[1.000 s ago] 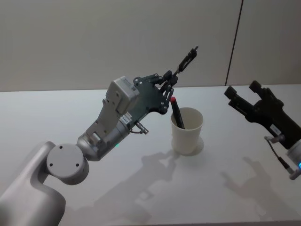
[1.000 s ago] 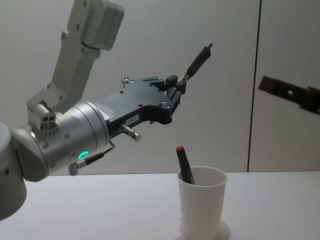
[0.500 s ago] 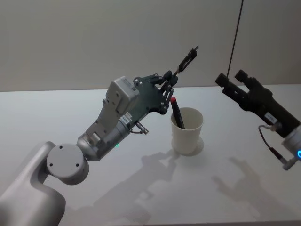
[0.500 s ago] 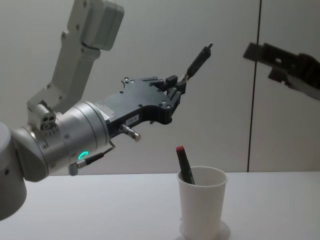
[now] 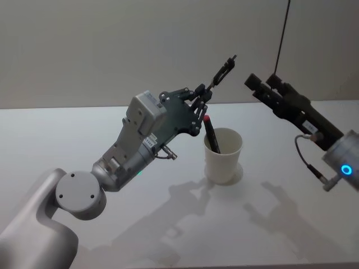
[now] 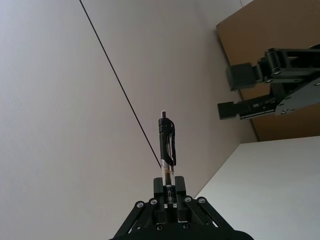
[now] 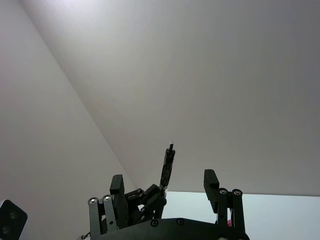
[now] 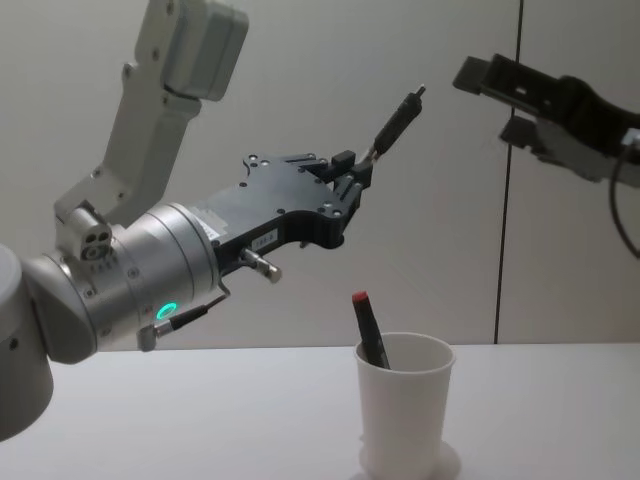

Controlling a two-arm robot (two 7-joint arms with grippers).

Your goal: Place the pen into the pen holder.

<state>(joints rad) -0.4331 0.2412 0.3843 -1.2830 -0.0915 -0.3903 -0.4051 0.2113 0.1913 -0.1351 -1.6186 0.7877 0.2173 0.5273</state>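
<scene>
left gripper [image 5: 202, 96] is raised above the counter [image 5: 67, 134], just left of and higher than the pen holder [image 5: 223, 156]. its fingers [image 8: 352, 183] are pinched tight on the lower end of a black pen [image 5: 222, 72], which sticks out up and to the right w/ its tip pointing toward the wall. in the left wrist view the pen [image 6: 167, 150] stands straight out from btwn the closed fingers [image 6: 159, 190], clip side showing. in the chest view the pen [image 8: 396, 120] is well above the cup rim, tilted, not touching the pen holder [image 8: 404, 404].

pen holder is a white paper cup standing upright on the counter, near the middle. inside it a 2nd pen, dark body w/ a red cap [image 5: 211, 134], leans against the left side of the rim, red end up; same thing from the chest view [image 8: 368, 329].

right gripper [image 5: 259, 84] is up in the air to the right of the held pen, at abt the same height as its tip, well apart from it and higher than the cup. its fingers [image 7: 211, 183] are spread wide w/ nothing btwn them; through the gap the right wrist view sees the black pen [image 7: 167, 167] and the left gripper's fingers farther off. in the chest view the right gripper [image 8: 485, 80] comes in from the upper right, pointing left toward the pen.
</scene>
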